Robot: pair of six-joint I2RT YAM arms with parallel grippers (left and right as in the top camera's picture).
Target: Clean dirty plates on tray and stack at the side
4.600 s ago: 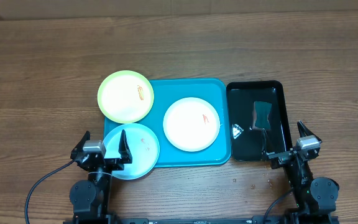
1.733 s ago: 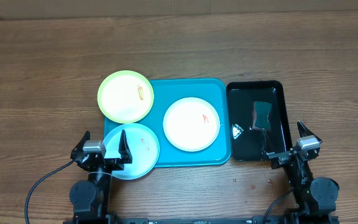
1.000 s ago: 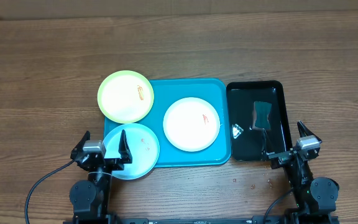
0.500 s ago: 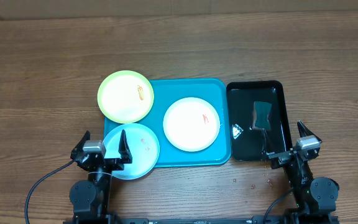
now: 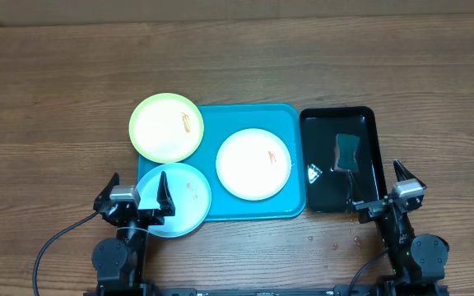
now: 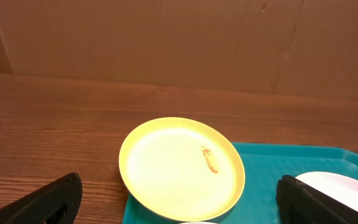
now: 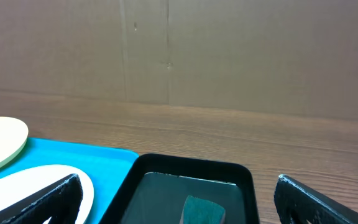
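Observation:
The turquoise tray (image 5: 229, 122) lies at the table's middle. The white plate (image 5: 253, 164) with an orange-red smear sits fully on it. The lime green plate (image 5: 166, 127) overlaps the tray's far left corner and also shows in the left wrist view (image 6: 180, 168). The light blue plate (image 5: 176, 199) overlaps the tray's near left corner. My left gripper (image 5: 136, 197) is open and empty at the near edge, over the light blue plate's left side. My right gripper (image 5: 385, 194) is open and empty, at the black tray's near right corner.
A glossy black tray (image 5: 369, 123) stands right of the turquoise tray, holding liquid and a dark green sponge (image 5: 349, 150). Small crumbs or drops (image 5: 336, 240) lie on the wood near the front. A cardboard wall stands behind the table.

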